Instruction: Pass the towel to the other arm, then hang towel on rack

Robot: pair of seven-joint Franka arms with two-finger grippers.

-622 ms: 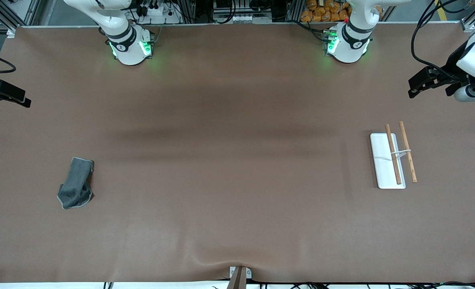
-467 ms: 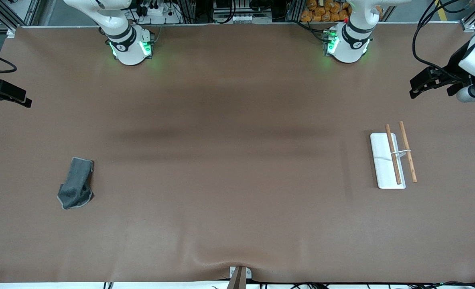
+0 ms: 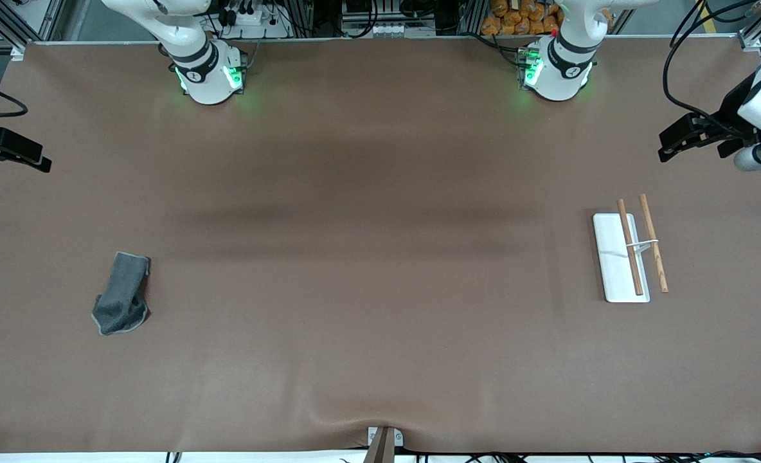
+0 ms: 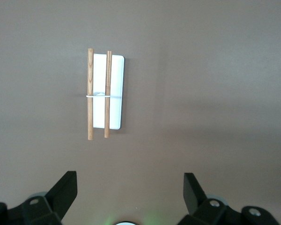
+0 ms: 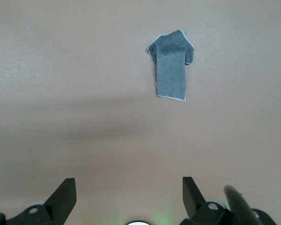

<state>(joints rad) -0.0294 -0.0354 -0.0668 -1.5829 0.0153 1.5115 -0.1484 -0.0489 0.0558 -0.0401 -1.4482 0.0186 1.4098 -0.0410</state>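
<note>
A small dark grey soft cloth towel (image 3: 122,294) lies crumpled on the brown bench (image 3: 367,289) toward the right arm's end. A small white flat-based rack with two thin wooden rods (image 3: 630,256) sits well apart from it, toward the left arm's end.

left pincer (image 3: 673,143) drifted toward table's end

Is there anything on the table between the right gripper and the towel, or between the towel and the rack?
Nothing visible. The towel lies alone at the right arm's end, the rack at the left arm's end, with only bare table between them. The right gripper and the left gripper are both open and empty.
</note>
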